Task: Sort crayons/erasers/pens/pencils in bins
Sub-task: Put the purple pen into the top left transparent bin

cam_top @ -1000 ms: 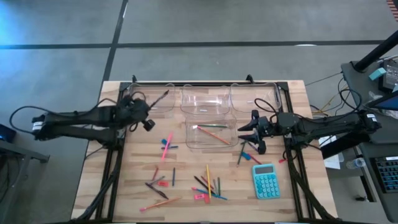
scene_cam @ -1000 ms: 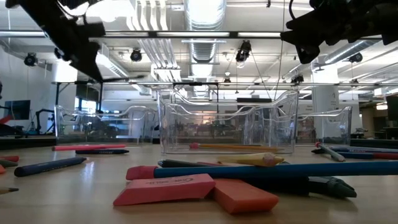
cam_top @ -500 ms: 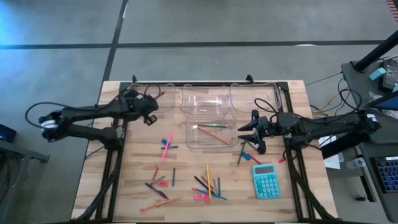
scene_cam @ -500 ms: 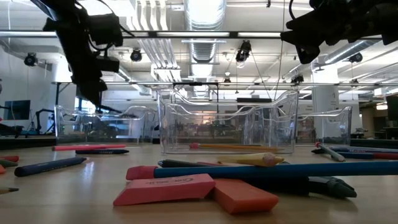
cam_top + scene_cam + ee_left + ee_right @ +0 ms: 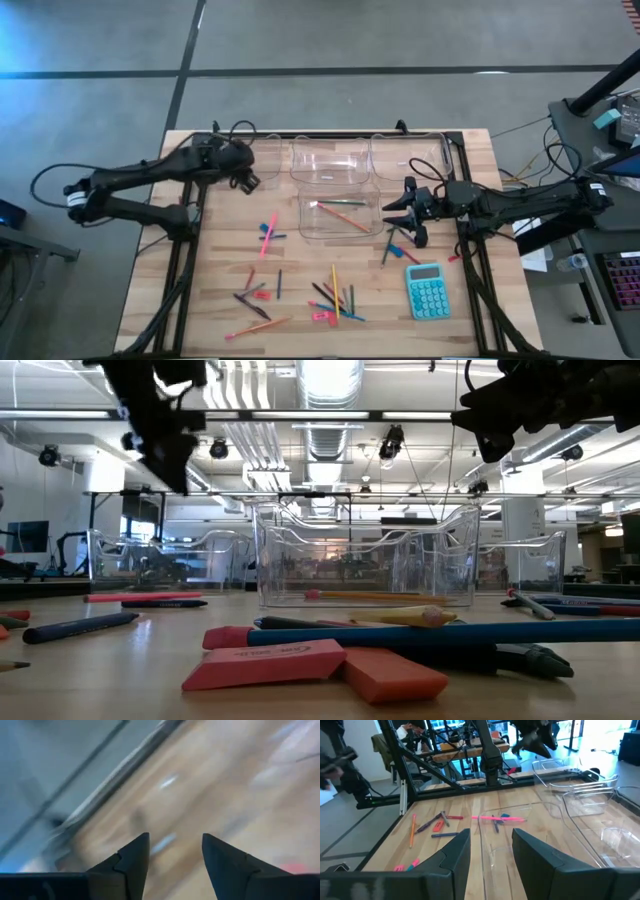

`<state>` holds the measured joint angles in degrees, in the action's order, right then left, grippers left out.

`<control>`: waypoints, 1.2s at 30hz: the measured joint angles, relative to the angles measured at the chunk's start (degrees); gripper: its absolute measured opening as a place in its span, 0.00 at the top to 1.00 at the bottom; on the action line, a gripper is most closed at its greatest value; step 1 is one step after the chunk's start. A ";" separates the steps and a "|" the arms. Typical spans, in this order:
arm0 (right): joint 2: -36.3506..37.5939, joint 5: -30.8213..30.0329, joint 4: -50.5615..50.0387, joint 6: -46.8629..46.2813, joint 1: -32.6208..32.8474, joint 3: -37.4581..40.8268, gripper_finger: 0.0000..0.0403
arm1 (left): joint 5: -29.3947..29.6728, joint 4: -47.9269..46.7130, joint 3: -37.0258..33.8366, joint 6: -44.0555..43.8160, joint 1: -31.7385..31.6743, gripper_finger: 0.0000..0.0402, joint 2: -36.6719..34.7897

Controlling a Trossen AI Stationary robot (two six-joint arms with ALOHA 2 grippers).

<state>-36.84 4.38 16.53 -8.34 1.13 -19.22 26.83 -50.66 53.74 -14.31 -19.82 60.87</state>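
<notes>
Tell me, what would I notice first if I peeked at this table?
Probably the bright mess of pencils, crayons and pens strewn across the near half of the wooden table, beside a teal calculator. Behind them sit clear bins, with the left gripper and right gripper hovering open at either side.

Grey concrete floor (image 5: 330, 40) around a wooden table (image 5: 215, 300); far behind, white ceiling ducts (image 5: 325, 385), hanging lamps (image 5: 392, 442), bright windows.

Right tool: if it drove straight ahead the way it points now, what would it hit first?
Probably the clear bin holding pencils: the right tool, open and empty, points at its near wall. It may sit above the rim, so height is uncertain.
</notes>
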 joint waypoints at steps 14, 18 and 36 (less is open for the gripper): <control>-0.02 0.00 -0.05 0.45 0.00 0.00 0.66 | 6.02 19.50 -1.41 -9.28 28.43 0.66 1.99; 0.00 0.00 0.09 0.50 0.00 0.02 0.66 | 10.28 36.45 -5.21 -2.48 32.41 0.66 4.31; 0.11 -16.83 -29.20 -7.10 0.00 -10.14 0.66 | -0.66 88.37 -22.48 15.73 30.30 0.66 6.02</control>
<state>-36.73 -12.44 -12.66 -15.44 1.13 -29.36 26.17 37.71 31.27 1.42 10.48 66.89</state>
